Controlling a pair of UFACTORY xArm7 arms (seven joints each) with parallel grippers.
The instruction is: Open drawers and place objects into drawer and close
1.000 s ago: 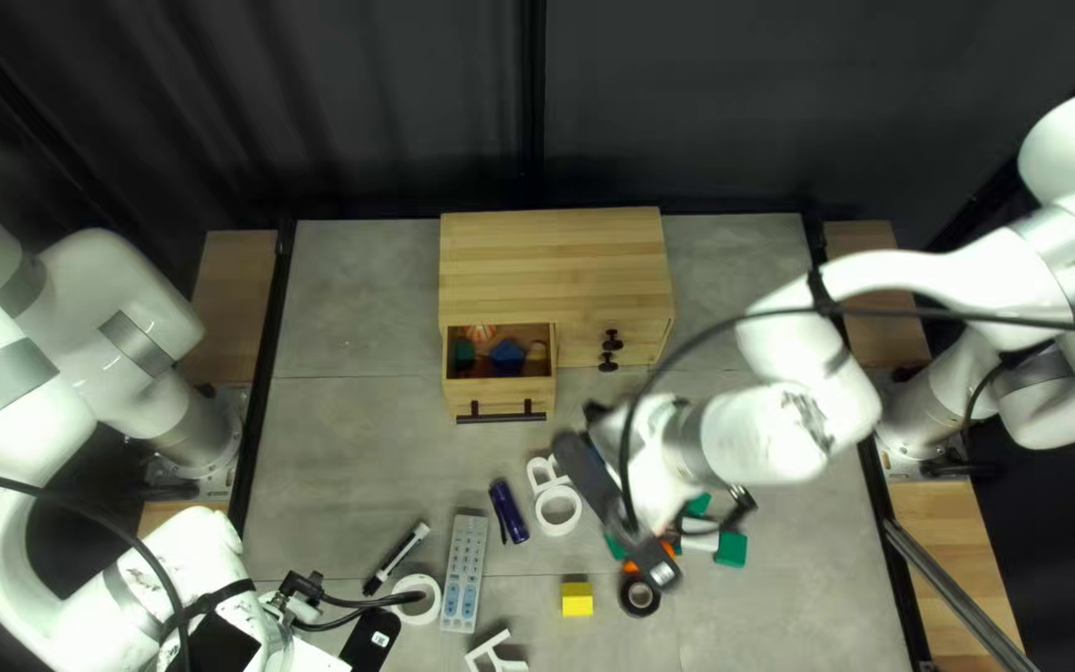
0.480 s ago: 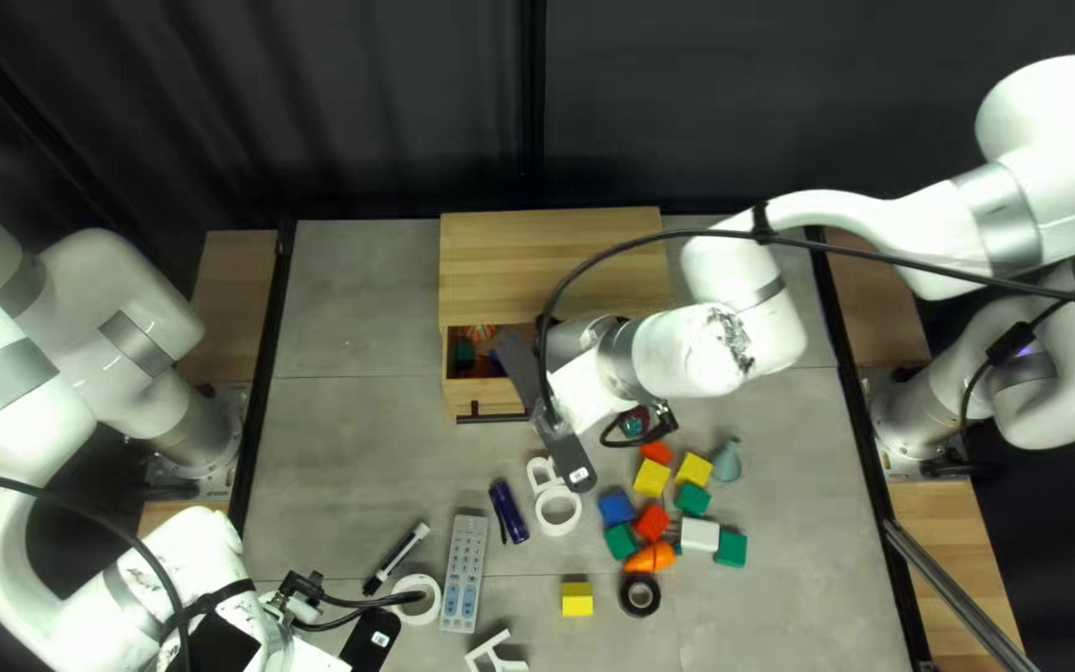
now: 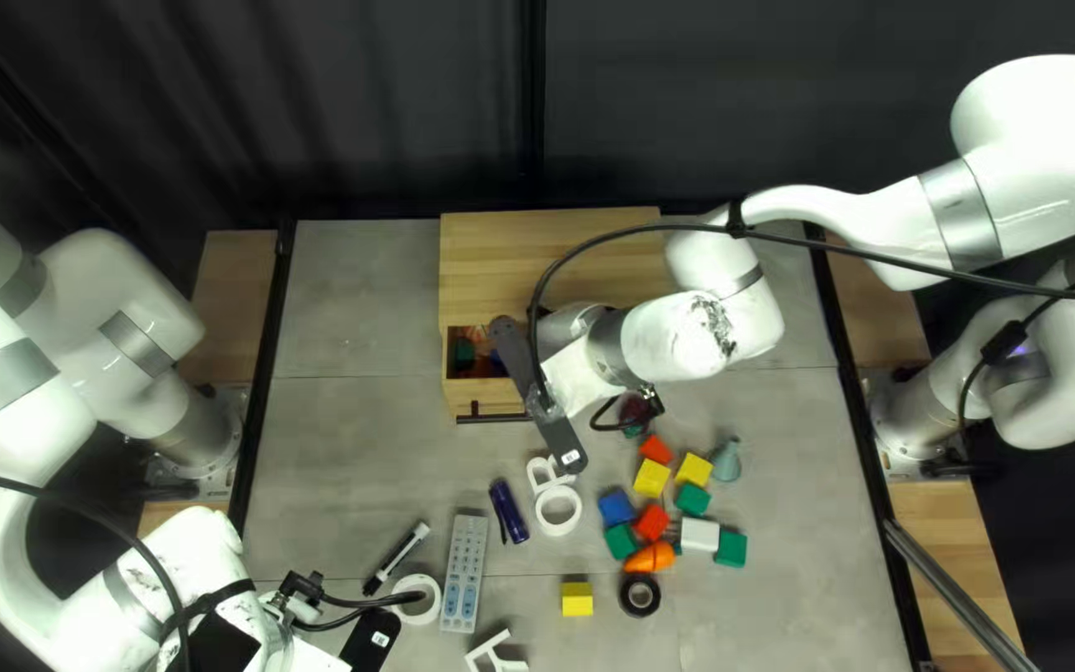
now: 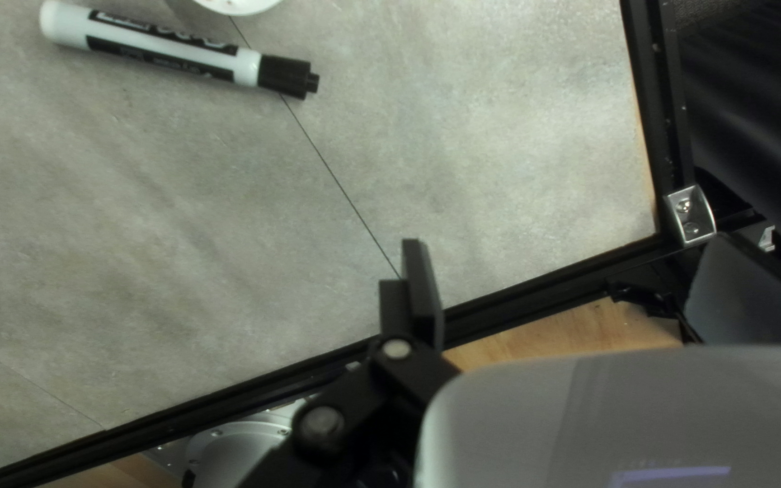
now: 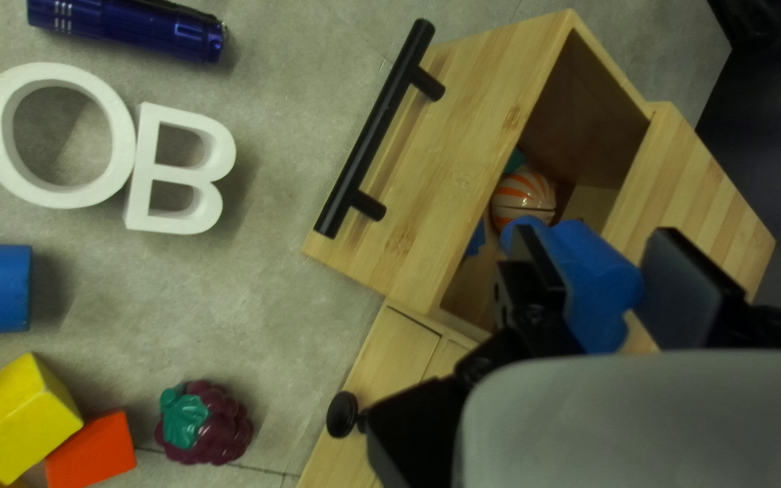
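The wooden chest [image 3: 551, 257] stands at the table's back, its left drawer [image 3: 500, 399] pulled out. Inside the drawer [image 5: 431, 176] I see a striped ball [image 5: 523, 196] and a green piece [image 3: 464, 353]. My right gripper [image 5: 597, 271] hangs over the drawer opening, shut on a blue block [image 5: 580, 285] that both fingers touch. In the top left view the right gripper [image 3: 508, 355] covers the drawer's right half. My left gripper [image 4: 577, 291] is open over the table's near left corner, holding nothing; a black-capped marker [image 4: 173, 51] lies ahead of it.
Loose blocks [image 3: 668, 509] and a toy grape bunch [image 5: 204, 423] lie right of the drawer. White letters O [image 5: 55, 135] and B [image 5: 177, 179], a blue flashlight [image 5: 126, 27], a remote [image 3: 466, 571], a tape roll [image 3: 640, 595] and a yellow cube [image 3: 578, 598] sit nearer. Two small knobbed drawers [image 3: 610, 350] are shut.
My right arm has lifted off the block pile and swung back and left to the open drawer, carrying the blue block. The left arm has not moved.
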